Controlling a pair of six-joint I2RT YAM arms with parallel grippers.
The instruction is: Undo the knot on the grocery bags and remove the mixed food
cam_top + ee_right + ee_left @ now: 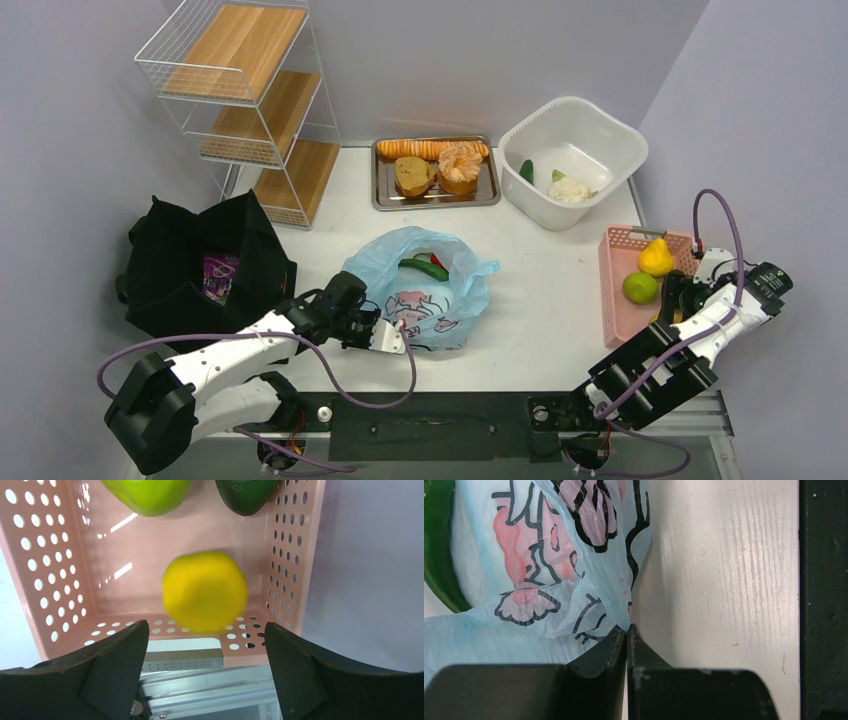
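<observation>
The pale blue plastic bag [425, 290] lies mid-table with its mouth open; no knot shows. A green vegetable [424, 268] and a red item lie inside. My left gripper [396, 336] is shut on the bag's near edge; in the left wrist view the jaws [627, 632] pinch the printed film [574, 555]. My right gripper [672, 298] is open over the pink basket [620, 250]. In the right wrist view a blurred yellow lemon [204, 591] sits in the basket beyond the open gripper [206, 645]. The black tote [190, 250] at left holds purple packets [220, 276].
The basket also holds a yellow pear-shaped item, a green fruit [640, 288] and an avocado [246, 494]. A white tub [585, 125] holds cauliflower [570, 190]. A metal tray [384, 190] carries loaf, heart bread and pastry. A wire shelf [250, 100] stands back left.
</observation>
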